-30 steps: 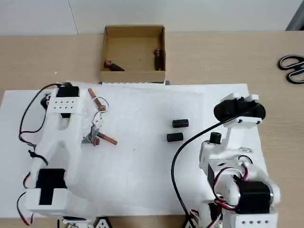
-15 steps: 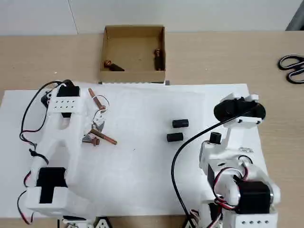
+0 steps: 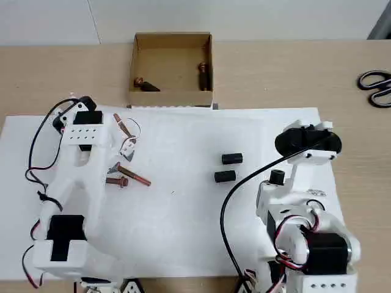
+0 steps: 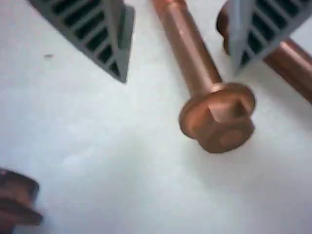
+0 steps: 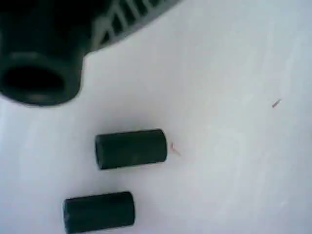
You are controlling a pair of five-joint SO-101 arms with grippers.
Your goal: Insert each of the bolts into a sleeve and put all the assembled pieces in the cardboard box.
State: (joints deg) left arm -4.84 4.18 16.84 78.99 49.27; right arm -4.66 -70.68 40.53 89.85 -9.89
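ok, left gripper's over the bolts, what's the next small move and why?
Probably close the left gripper on the bolt between its fingers. They stand open, straddling that bolt's shaft just behind the head, low over the white mat; a second bolt lies partly behind one finger. The right gripper seems to hold a sleeve, ready for insertion.

Left arm (image 3: pixel 73 177), frame left, right arm (image 3: pixel 293 204), lower right: white shells, black motors, red-black cables, grey ribbed fingers (image 4: pixel 100 31).
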